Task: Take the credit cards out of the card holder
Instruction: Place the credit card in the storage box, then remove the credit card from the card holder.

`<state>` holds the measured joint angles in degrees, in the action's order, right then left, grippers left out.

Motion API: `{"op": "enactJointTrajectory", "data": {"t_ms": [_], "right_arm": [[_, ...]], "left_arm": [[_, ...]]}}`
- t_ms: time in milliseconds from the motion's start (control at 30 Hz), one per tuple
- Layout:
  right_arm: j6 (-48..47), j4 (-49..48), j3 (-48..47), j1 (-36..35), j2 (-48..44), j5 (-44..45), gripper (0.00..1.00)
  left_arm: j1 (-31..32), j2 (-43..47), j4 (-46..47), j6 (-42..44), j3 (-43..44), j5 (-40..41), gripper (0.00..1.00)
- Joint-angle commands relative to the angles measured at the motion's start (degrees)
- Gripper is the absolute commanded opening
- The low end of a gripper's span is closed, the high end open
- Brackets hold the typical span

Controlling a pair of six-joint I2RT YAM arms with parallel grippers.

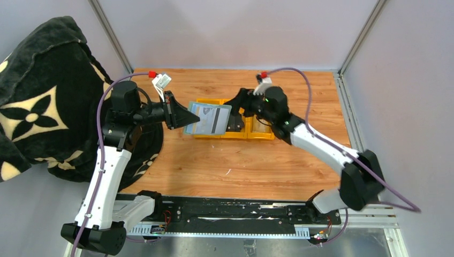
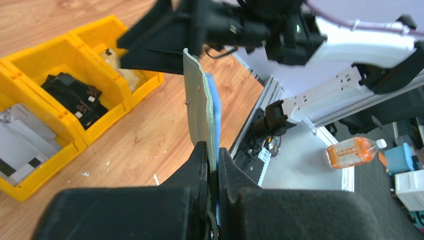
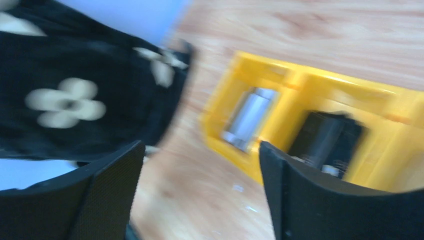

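Holding the card holder: the left fingers [image 2: 197, 165] are pressed together on one short edge of the sage-green card holder [image 2: 197, 100], keeping it up off the bench [image 1: 241, 166]. From above it overlaps the left end of the tray [image 1: 257, 136].
Right fingers: the right fingers [image 3: 107, 195] are spread wide with nothing between them. That wrist camera's picture is blurred.
Key relation: from above, the right fingers sit just beside the card holder's free end, on the side away from the left fingers.
Long axis: it runs from the left fingers straight toward the right arm, so the free edge faces the spread fingers.
Nearer arm: the right arm is the free one and the closer one to that edge.
Inside the card holder: a blue layer [image 2: 210, 95] lies against the green flap, and I cannot tell whether it is a card or lining. From above, a pale face with a dark stripe shows, probably a card not yet taken out.
Tray: yellow plastic, three compartments in a row.
Left compartment: a grey card [image 2: 25, 150] with a dark stripe lies flat.
Middle compartment: black items [image 2: 75, 97] with small white labels.
Right compartment: a pale thing [image 2: 117, 62], too unclear to name.
Next move, as a guess: the right fingers close on whatever card edge sticks out, then pull along the long axis.
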<state>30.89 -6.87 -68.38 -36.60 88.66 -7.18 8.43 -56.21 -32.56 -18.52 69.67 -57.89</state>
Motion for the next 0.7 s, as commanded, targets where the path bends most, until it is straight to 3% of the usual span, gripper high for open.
{"op": "enactJointTrajectory", "data": {"t_ms": [0,33,167,300,667], "right_arm": [[14.4,-34.0,19.7,0.6,-12.3,-17.0,0.91],[18.3,-45.3,25.2,0.5,-13.7,-19.5,0.92],[29.0,-64.5,34.4,-0.3,-16.7,-23.9,0.92],[34.9,-80.3,39.8,-2.9,-15.9,-21.9,0.92],[36.0,-84.5,36.1,-7.9,-8.6,-18.9,0.92]], "left_arm": [[-0.2,1.1,9.2,-6.1,-0.4,-1.6,0.00],[-0.3,1.2,11.7,-7.4,-1.0,-1.7,0.00],[-0.3,0.5,14.9,-10.9,-1.9,-1.5,0.00],[-0.3,0.3,20.2,-15.3,-3.7,-1.8,0.00],[-0.2,1.0,23.9,-20.0,-4.9,-2.2,0.00]]}}
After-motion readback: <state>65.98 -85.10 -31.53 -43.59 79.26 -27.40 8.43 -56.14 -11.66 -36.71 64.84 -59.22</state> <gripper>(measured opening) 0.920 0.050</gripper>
